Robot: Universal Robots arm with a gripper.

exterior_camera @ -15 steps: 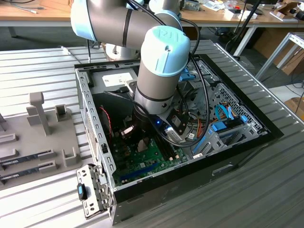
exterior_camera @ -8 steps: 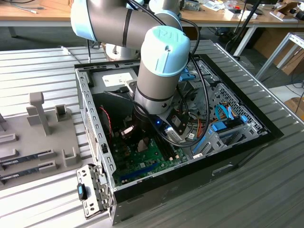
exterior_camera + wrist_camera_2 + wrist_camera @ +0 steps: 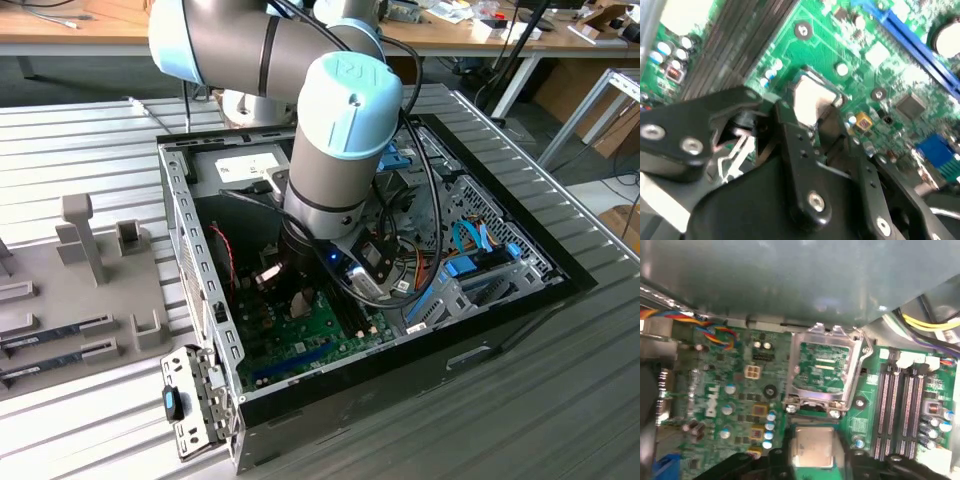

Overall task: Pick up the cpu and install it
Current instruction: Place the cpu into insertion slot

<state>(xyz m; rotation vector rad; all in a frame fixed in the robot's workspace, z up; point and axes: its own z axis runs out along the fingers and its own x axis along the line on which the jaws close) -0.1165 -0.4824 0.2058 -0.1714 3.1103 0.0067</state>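
The arm (image 3: 330, 130) is seen reaching down into an open desktop computer case (image 3: 400, 330) that lies on its side on a ribbed metal tabletop (image 3: 90, 140), with the gripper (image 3: 812, 460) lowered over the green motherboard (image 3: 300, 335). The cpu (image 3: 813, 446), a small square chip with a silver-grey metal top and a green rim, is held pinched between the black fingers (image 3: 800, 150) of the gripper, as shown in both wrist views. In the first wrist view the chip is held just beside the empty metal-framed socket (image 3: 824, 367), whose frame is open and whose bed is bare; the chip is not seated in it. The black memory slots (image 3: 902, 405) are seen running alongside the socket, and a bundle of coloured wires (image 3: 715, 330) is draped across the board on the socket's other side. In the second wrist view the chip (image 3: 812, 100) is seen edge-on above the board, with a long blue slot (image 3: 910, 37) lying well apart from it. In the exterior view, a grey fixture tray (image 3: 70, 290) holding long narrow memory sticks (image 3: 55, 335) is seen on the tabletop at the exterior view's left, outside the case.
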